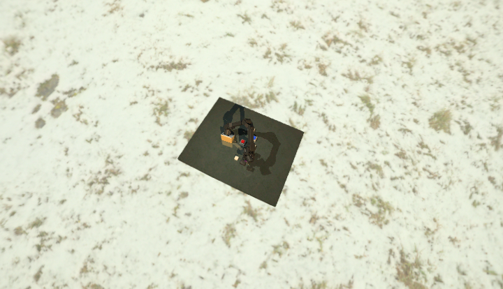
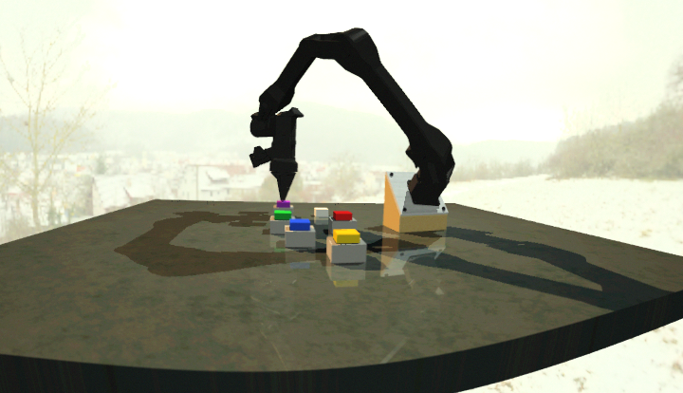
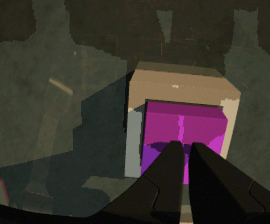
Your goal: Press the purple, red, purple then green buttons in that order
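Observation:
The purple button (image 2: 283,204) (image 3: 201,127) sits in a pale square housing, its cap standing above the housing rim. My gripper (image 2: 283,198) (image 3: 184,152) is shut and empty, pointing straight down with its fingertips at or just above the purple cap. I cannot tell whether they touch it. The red button (image 1: 242,141) (image 2: 342,215) stands nearer the arm's base, its cap raised. The green button (image 2: 282,215) stands in front of the purple one in the exterior view, cap raised. The arm hides green in the top view.
A blue button (image 1: 255,137) (image 2: 300,224) and a yellow button (image 2: 346,235) stand toward the exterior camera. A small pale block (image 1: 236,158) (image 2: 321,212) stands close to the purple button. The arm's orange base (image 1: 227,138) (image 2: 415,222) is on the dark table (image 1: 207,152) (image 2: 151,318).

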Controlling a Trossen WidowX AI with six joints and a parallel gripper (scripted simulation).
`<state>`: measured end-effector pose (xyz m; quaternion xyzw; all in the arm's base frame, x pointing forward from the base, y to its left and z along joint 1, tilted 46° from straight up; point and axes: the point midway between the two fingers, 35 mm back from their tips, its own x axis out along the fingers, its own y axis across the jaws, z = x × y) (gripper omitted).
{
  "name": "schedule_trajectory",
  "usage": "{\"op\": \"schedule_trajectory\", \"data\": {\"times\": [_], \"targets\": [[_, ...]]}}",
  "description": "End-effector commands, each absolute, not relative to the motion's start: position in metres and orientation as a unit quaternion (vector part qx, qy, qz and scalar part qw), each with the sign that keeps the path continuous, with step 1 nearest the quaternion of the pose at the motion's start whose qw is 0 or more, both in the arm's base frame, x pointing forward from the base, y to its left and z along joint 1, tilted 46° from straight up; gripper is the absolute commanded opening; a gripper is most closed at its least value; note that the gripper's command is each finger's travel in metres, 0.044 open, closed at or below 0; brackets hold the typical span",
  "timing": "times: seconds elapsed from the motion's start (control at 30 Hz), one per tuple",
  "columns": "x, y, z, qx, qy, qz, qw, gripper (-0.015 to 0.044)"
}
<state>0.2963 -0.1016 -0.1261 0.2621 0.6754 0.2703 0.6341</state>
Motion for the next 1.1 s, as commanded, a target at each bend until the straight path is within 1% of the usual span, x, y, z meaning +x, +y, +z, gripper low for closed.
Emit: {"op": "schedule_trajectory", "data": {"times": [0.0, 0.7, 0.83, 1.0, 1.07], "targets": [[0.294, -0.096, -0.131, 0.266, 0.676, 0.27, 0.631, 0.002], [0.294, -0.093, -0.134, 0.266, 0.676, 0.27, 0.631, 0.002], [0.296, -0.116, -0.111, 0.266, 0.676, 0.27, 0.632, 0.002], [0.296, -0.12, -0.108, 0.266, 0.677, 0.269, 0.632, 0.002], [0.299, -0.134, -0.094, 0.266, 0.677, 0.269, 0.632, 0.002]]}}
